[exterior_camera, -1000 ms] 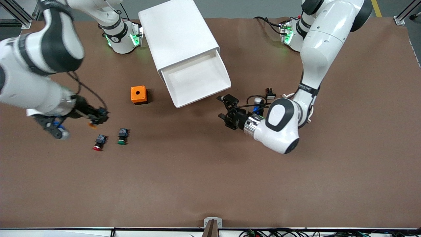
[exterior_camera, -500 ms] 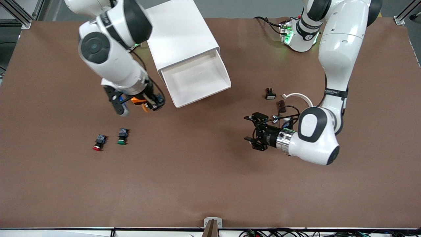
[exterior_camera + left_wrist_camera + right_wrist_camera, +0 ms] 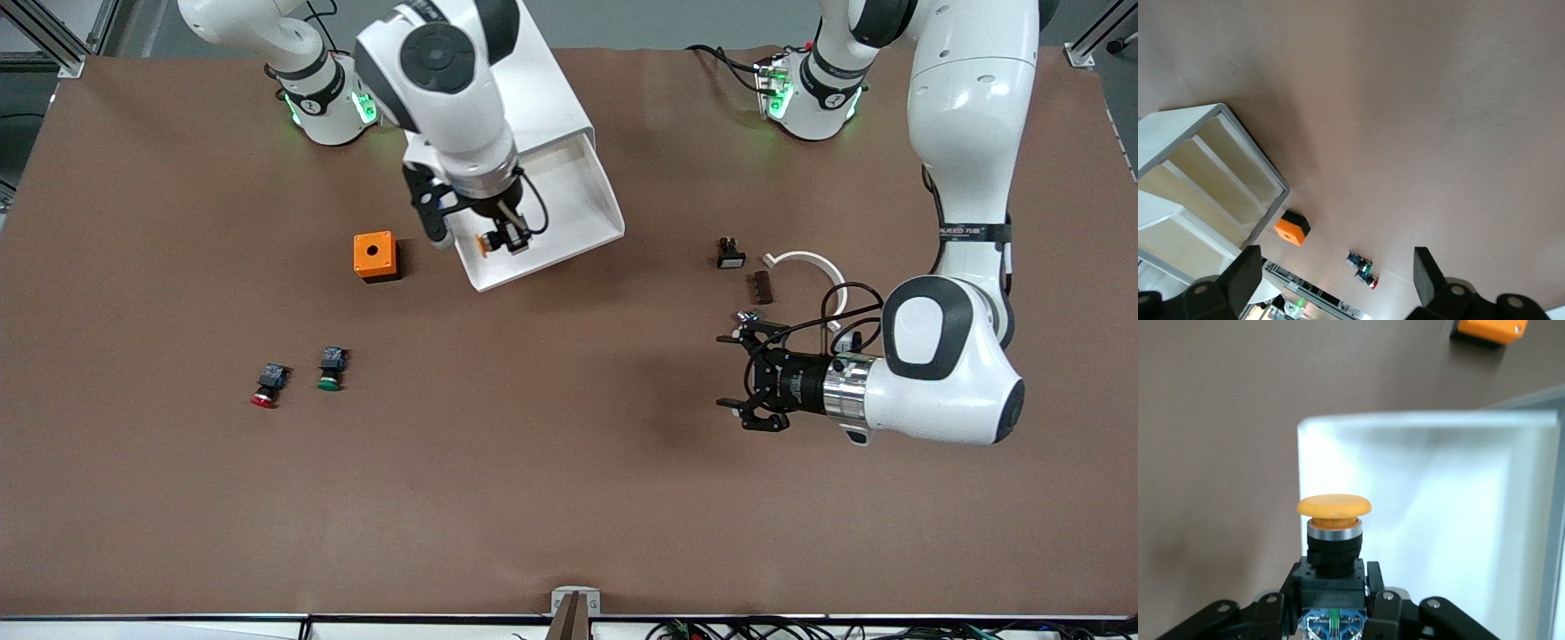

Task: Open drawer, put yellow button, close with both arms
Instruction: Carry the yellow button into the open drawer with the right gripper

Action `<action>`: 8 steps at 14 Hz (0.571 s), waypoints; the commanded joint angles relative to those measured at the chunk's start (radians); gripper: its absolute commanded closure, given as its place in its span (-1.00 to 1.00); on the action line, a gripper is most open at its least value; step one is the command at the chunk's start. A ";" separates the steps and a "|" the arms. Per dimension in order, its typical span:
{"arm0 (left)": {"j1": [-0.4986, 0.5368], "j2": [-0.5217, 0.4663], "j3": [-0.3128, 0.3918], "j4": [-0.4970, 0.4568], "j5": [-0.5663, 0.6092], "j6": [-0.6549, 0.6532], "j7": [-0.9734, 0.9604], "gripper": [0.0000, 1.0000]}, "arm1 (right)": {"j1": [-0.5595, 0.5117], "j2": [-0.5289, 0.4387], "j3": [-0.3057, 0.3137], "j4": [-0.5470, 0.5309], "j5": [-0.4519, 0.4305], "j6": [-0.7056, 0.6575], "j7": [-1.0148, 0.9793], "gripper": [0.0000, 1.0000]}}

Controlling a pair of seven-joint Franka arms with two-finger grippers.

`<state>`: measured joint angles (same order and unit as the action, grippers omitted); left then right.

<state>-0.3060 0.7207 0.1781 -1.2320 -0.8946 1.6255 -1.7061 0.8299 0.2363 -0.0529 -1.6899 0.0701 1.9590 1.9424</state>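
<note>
Carried over open white top drawer (image 3: pixel 569 209) — small yellow-capped push-button (image 3: pixel 486 242) clamped in right gripper (image 3: pixel 500 240); left gripper (image 3: pixel 751 382) spread wide, empty — over brown table (image 3: pixel 569 498).

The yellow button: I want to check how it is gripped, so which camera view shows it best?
The right wrist view: the yellow button stands at the lower middle, cap up, its black body clamped in the right gripper over the open drawer. The front view shows only an orange speck under that gripper. The left wrist view does not show it.

Yellow-orange cap on yellow button (image 3: pixel 1333 505), white drawer (image 3: pixel 569 218), orange box (image 3: pixel 374 256), brown table (image 3: pixel 569 498)
</note>
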 commanded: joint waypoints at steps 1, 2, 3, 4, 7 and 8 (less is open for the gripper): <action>-0.008 -0.007 0.004 0.009 0.017 0.031 0.011 -1.00 | 0.058 0.029 -0.015 -0.005 -0.032 0.037 0.108 1.00; -0.011 -0.007 0.004 0.009 0.019 0.040 0.011 -1.00 | 0.067 0.040 -0.015 -0.002 -0.032 0.037 0.125 1.00; -0.016 -0.009 0.007 0.008 0.020 0.043 0.032 -1.00 | 0.074 0.047 -0.015 -0.002 -0.032 0.037 0.139 1.00; -0.018 -0.010 0.007 0.008 0.026 0.044 0.069 -1.00 | 0.078 0.049 -0.015 -0.002 -0.032 0.035 0.148 1.00; -0.051 -0.027 -0.006 0.006 0.167 0.044 0.231 -1.00 | 0.071 0.061 -0.016 -0.001 -0.032 0.034 0.148 1.00; -0.061 -0.032 -0.005 0.005 0.178 0.044 0.291 -1.00 | 0.064 0.061 -0.018 0.001 -0.024 0.034 0.153 0.50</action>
<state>-0.3364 0.7138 0.1715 -1.2197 -0.7699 1.6636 -1.5077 0.8957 0.2994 -0.0623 -1.6964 0.0528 1.9930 2.0699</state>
